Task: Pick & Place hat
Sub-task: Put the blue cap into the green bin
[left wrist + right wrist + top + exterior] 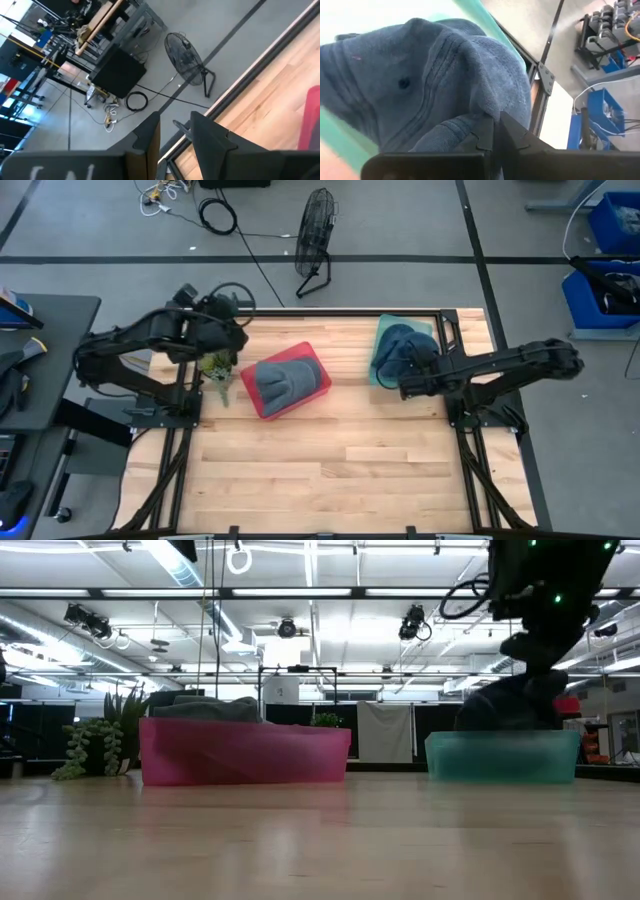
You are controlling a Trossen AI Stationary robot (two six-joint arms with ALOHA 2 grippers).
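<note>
A soft blue fabric hat (440, 75), ribbed with stitched seams, is seen crumpled over the teal plastic bin (385, 330) at the wooden table's (330, 470) far right. A fold is pinched by the right gripper (492, 131), whose fingers are closed on it. The bin's floor is hidden beneath. The left gripper (172, 132) is held slightly parted, empty, near the table's far left edge.

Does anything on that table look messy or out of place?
Mostly tidy. The blue hat lies crumpled in the teal bin, pinched by the right gripper. A grey hat sits in the red bin, which lies askew to the table's edges.
</note>
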